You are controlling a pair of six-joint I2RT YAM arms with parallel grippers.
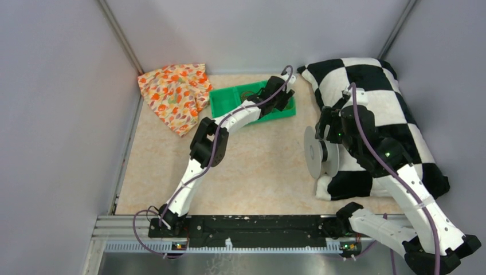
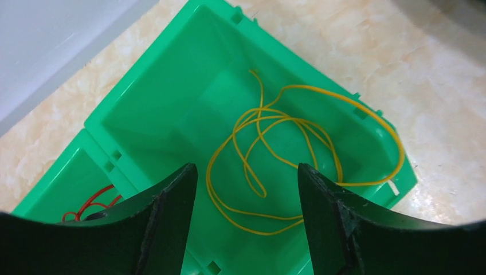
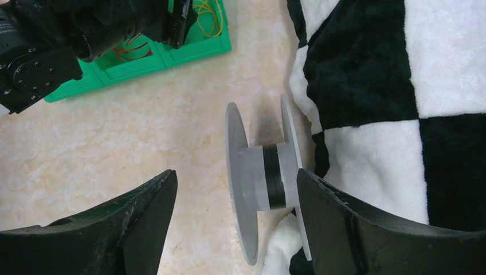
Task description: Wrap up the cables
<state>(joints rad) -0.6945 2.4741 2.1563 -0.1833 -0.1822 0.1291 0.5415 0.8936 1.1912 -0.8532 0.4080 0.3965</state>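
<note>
The left wrist view shows the cables (image 2: 275,118) plainly: loose yellow loops in the right-hand compartment of a green tray (image 2: 172,97), beneath the left gripper (image 2: 245,172), fingers spread and empty; the right gripper (image 3: 236,175), likewise spread and empty, hovers over a spool (image 3: 258,177) standing on edge against a checkered pillow (image 3: 367,74). Beige marbled table (image 1: 263,166); grey walls (image 1: 57,86).

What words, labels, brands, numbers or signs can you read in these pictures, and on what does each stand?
None can be read in any view. The green tray, yellow cable, spool, checkered cushion and patterned cloth bear no writing.
</note>
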